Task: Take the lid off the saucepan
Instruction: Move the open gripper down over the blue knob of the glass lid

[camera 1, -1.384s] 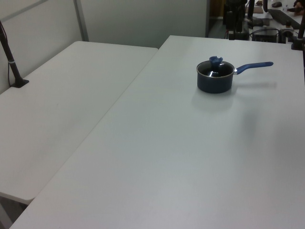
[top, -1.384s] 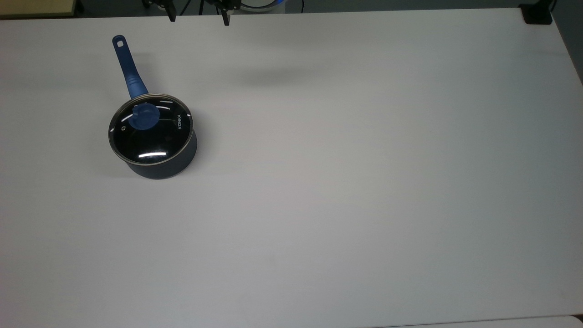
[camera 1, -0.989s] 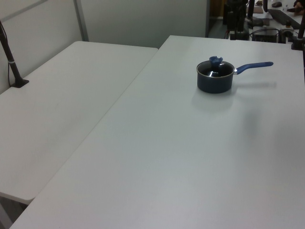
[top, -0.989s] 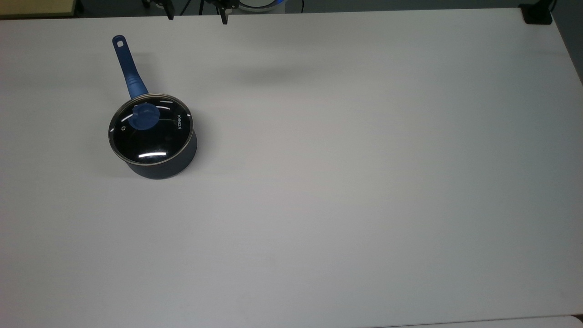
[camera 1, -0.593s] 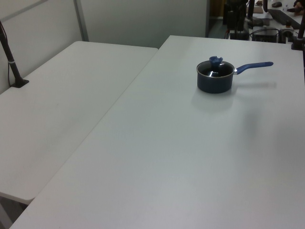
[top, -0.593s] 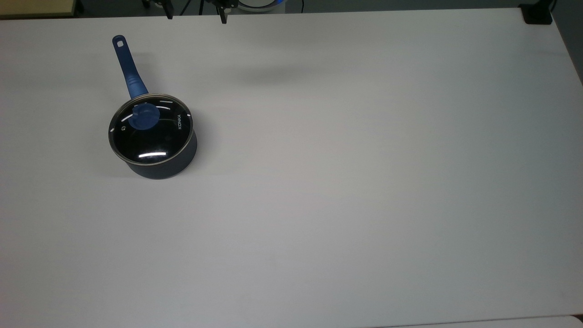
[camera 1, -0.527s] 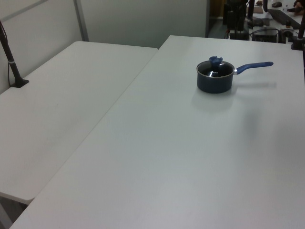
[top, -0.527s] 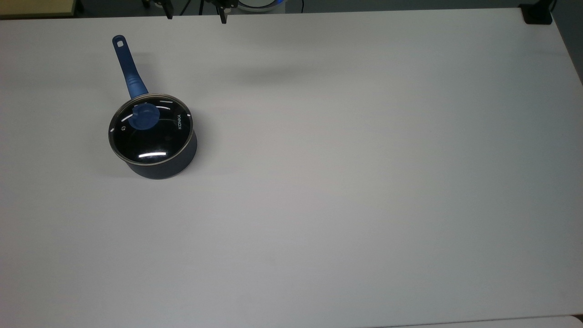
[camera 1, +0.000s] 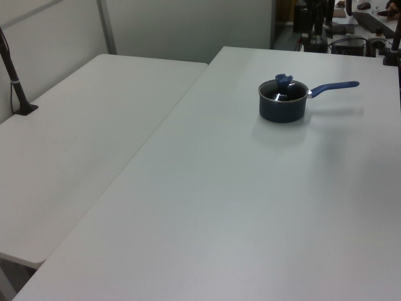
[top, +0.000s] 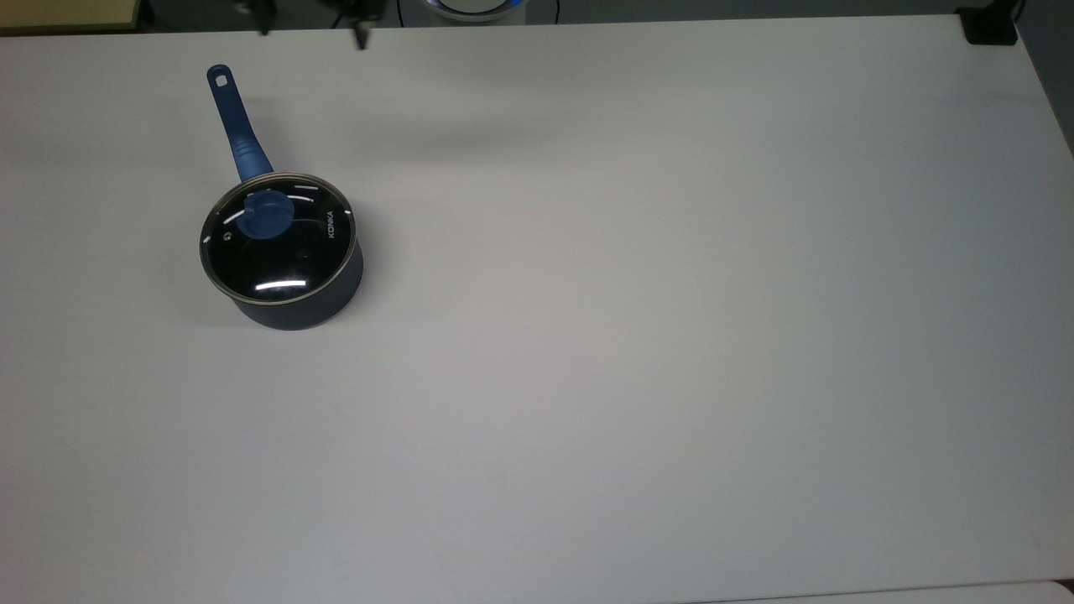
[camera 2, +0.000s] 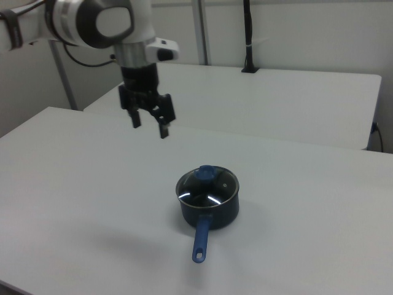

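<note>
The saucepan [top: 289, 306] is a small dark navy pot standing at the top view's left, its long blue handle [top: 236, 126] pointing to the far edge. The lid [top: 277, 247], clear glass with a metal rim and a blue knob [top: 265, 215], sits on the saucepan. In the right view the saucepan [camera 2: 210, 215] has its lid [camera 2: 207, 189] on and its handle [camera 2: 201, 241] points toward the camera. My gripper [camera 2: 149, 126] hangs open and empty in the air, behind and to the right view's left of the saucepan. In the top view the gripper [top: 312, 32] sits at the far table edge.
The saucepan [camera 1: 282, 105] stands on a wide white table [camera 1: 238, 207]. A second white table [camera 1: 75, 138] adjoins it at the left view's left, with a black clamped post [camera 1: 14, 78]. A black block [top: 990, 29] sits on the top view's far right corner.
My gripper has shifted toward the top view's left along the far edge, closer to the line of the saucepan's handle. Saucepan and lid have not moved.
</note>
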Motion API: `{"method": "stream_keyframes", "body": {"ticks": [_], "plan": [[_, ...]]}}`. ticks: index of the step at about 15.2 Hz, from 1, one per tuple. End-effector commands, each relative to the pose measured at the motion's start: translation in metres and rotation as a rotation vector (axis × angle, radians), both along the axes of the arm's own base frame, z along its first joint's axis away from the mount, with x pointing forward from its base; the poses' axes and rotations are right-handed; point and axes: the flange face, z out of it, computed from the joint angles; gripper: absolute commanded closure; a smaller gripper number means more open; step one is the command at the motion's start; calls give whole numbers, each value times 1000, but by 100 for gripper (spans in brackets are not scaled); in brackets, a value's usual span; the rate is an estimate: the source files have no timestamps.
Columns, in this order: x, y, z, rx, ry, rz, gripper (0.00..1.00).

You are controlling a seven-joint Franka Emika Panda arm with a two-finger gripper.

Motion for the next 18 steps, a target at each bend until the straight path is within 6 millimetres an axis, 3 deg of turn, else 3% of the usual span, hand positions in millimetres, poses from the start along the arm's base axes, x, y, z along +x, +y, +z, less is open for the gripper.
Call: {"method": "stream_keyframes", "body": {"ticks": [1,3,5,10,18], "plan": [[24,-42,-31,-20,-45,-64,0],[41,-69,-61,-35,-72,-98,0],[54,-84,-87,-46,-92,-115,0],[71,-103,-135,-66,-84,-102,1],[79,-86,-151,-46,-65,-58,1]]}}
